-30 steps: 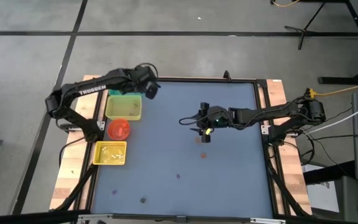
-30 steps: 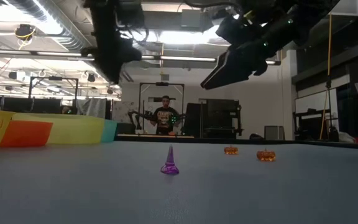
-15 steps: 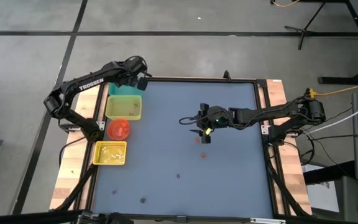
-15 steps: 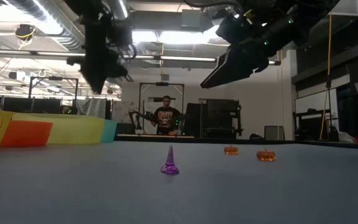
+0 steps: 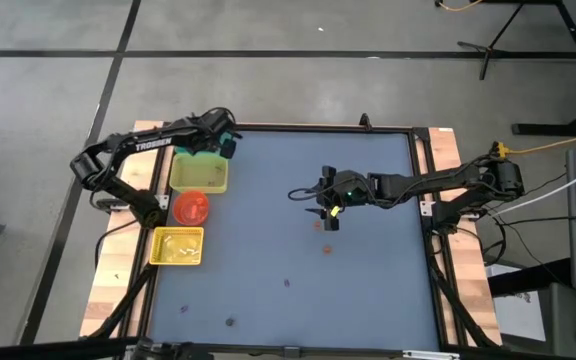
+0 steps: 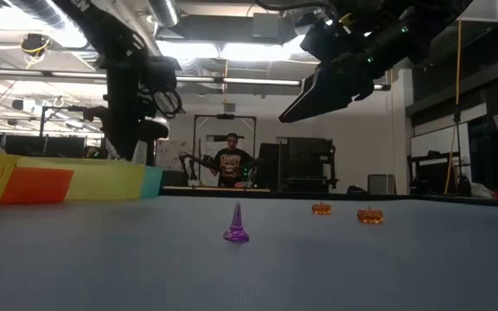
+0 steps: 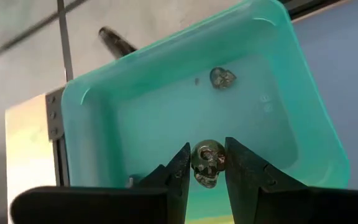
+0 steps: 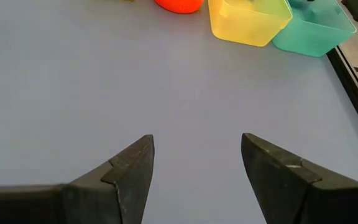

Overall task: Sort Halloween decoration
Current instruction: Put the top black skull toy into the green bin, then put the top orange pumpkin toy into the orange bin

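The left gripper (image 7: 206, 163) pinches a small dark skull (image 7: 207, 164) between its fingertips, narrow around it, hanging over the teal bin (image 7: 166, 118). Below and beyond the skull, a small dark heart-shaped trinket (image 7: 222, 78) lies on the bin's floor. Next to the teal bin, nearer the table's front, come a yellow-green bin (image 5: 200, 175), a red bowl (image 5: 191, 207) and a yellow basket (image 5: 178, 247), all along the table's left edge.

The right gripper (image 8: 194, 163) hangs wide apart and empty over the middle of the table (image 5: 368, 270), well away from the left one. Just under and beside it sit two orange pumpkins (image 6: 321, 208) (image 6: 370, 216). A purple cone (image 6: 236, 225) stands upright closer to the front, and two more dark trinkets lie near the front edge (image 5: 230, 322).

Behind the table a person (image 6: 231, 164) stands in a workshop with racks and ceiling lights.
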Robot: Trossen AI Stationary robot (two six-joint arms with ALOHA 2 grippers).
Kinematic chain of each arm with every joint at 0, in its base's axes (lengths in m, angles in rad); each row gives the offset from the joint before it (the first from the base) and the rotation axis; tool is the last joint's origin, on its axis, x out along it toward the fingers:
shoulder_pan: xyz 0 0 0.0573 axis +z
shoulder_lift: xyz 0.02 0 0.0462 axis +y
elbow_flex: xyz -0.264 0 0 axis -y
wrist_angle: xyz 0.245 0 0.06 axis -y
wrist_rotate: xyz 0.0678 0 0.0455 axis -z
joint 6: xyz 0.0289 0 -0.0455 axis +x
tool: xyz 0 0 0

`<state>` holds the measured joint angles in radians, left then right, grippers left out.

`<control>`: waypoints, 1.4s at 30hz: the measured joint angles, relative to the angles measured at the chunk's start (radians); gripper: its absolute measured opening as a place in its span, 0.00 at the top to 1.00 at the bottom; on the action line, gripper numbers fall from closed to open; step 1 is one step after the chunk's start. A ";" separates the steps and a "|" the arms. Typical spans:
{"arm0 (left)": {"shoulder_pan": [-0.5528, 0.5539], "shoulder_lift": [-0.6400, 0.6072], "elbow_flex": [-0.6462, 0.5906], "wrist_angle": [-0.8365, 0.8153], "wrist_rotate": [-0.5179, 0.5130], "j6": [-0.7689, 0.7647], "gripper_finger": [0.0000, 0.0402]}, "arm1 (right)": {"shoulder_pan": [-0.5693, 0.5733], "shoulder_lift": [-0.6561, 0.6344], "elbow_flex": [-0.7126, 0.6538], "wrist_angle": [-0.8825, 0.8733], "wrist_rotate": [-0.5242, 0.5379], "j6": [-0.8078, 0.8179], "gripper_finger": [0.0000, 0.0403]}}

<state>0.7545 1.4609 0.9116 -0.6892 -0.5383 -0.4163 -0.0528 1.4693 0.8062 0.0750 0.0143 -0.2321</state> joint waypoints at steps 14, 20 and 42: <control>0.000 0.000 -0.024 0.057 -0.001 0.060 0.63 | 0.000 0.000 0.000 -0.001 0.000 0.000 0.40; 0.000 0.000 -0.024 0.056 -0.001 0.060 0.56 | 0.000 0.000 0.000 -0.005 0.000 0.008 0.40; 0.000 0.000 -0.024 0.054 0.013 0.051 0.55 | 0.001 0.084 -0.001 -0.222 -0.191 0.091 0.40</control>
<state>0.7544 1.4609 0.8875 -0.6350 -0.5255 -0.3649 -0.0517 1.5536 0.8055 -0.1475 -0.1768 -0.1413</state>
